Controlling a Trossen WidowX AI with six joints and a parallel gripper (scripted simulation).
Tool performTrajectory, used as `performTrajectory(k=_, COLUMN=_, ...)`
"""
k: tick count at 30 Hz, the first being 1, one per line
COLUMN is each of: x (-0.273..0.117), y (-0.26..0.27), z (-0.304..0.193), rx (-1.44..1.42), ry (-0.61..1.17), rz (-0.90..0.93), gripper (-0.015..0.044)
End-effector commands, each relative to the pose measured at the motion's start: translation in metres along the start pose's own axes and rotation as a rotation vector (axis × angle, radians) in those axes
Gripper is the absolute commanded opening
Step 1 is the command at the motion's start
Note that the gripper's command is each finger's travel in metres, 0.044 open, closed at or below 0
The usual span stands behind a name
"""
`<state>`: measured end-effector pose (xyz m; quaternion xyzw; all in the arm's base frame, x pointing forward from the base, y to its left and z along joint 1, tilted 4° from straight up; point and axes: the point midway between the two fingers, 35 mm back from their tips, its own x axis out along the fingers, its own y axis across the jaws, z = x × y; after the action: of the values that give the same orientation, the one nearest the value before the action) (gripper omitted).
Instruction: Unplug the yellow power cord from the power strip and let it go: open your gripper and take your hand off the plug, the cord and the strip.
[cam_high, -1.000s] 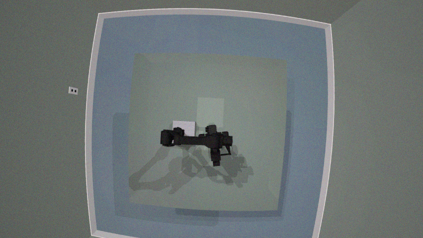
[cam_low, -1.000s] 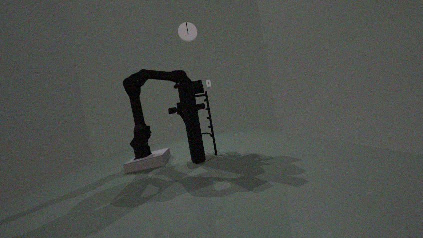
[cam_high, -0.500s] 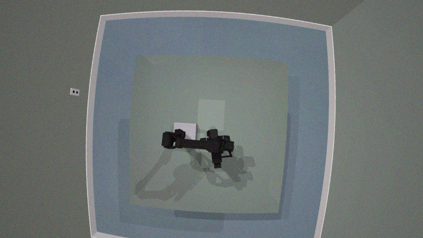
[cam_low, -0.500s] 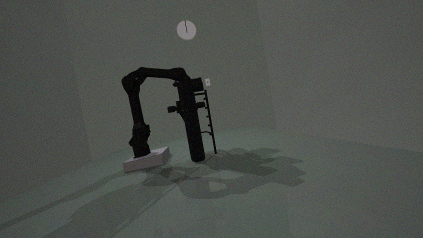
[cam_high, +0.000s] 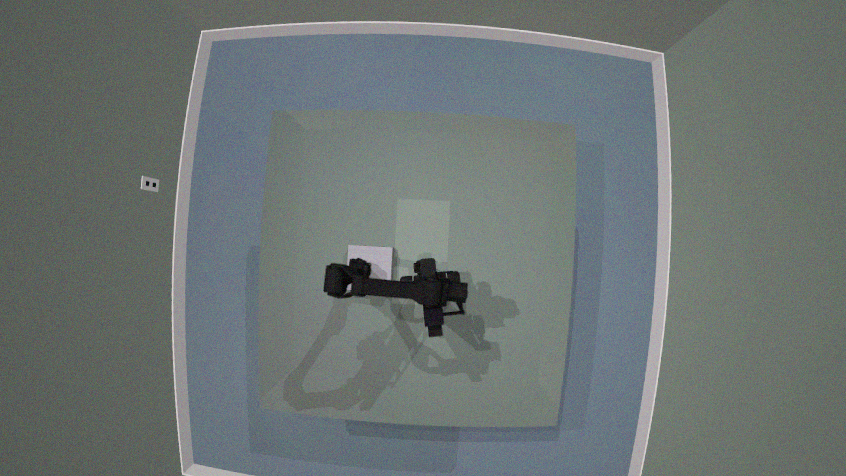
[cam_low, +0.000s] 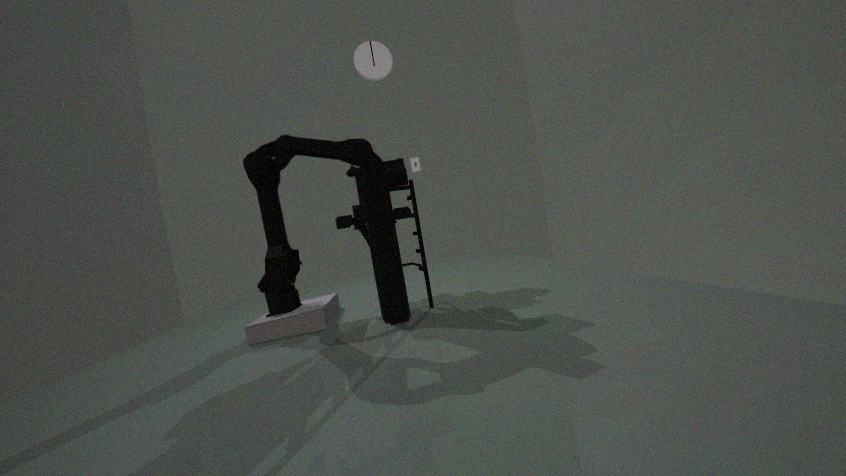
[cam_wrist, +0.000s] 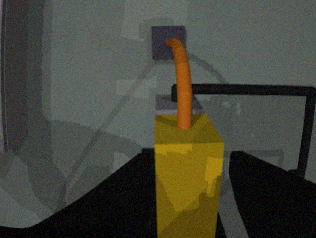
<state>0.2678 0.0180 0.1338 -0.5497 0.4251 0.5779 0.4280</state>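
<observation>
The yellow plug (cam_wrist: 187, 190) stands large at the lower middle of the wrist view, between my two black fingers. The orange-looking cord (cam_wrist: 184, 85) leaves its far end and runs to a small purple-grey block (cam_wrist: 157, 51). My gripper (cam_wrist: 190, 163) is open around the plug. The left finger is right beside the plug, and a narrow gap shows between the plug and the right finger. The plug's near end is cut off by the frame. In the top and exterior views dark parts hide the plug and cord. I cannot make out the power strip's outlets.
A thin black frame (cam_wrist: 250, 90) crosses right of the cord. A tall dark column (cam_low: 387, 260) and a thin black post with pegs (cam_low: 418, 236) stand by my wrist. My arm's base is on a pale block (cam_high: 372, 253) (cam_low: 289, 326). A second purple-grey block (cam_wrist: 165, 103) lies beyond the plug.
</observation>
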Motion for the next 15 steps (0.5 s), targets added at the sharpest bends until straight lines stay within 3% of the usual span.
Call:
performTrajectory(k=1, x=-0.0001, y=0.0, z=0.0, rx=0.0, ry=0.0, rz=0.0, gripper=0.0107)
performTrajectory(k=12, x=-0.0001, y=-0.0001, z=0.0003, rx=0.0, ry=0.0, rz=0.0, gripper=0.0)
performTrajectory(k=15, x=-0.0001, y=-0.0004, z=0.0027, rx=0.0, ry=0.0, rz=0.0, gripper=0.0)
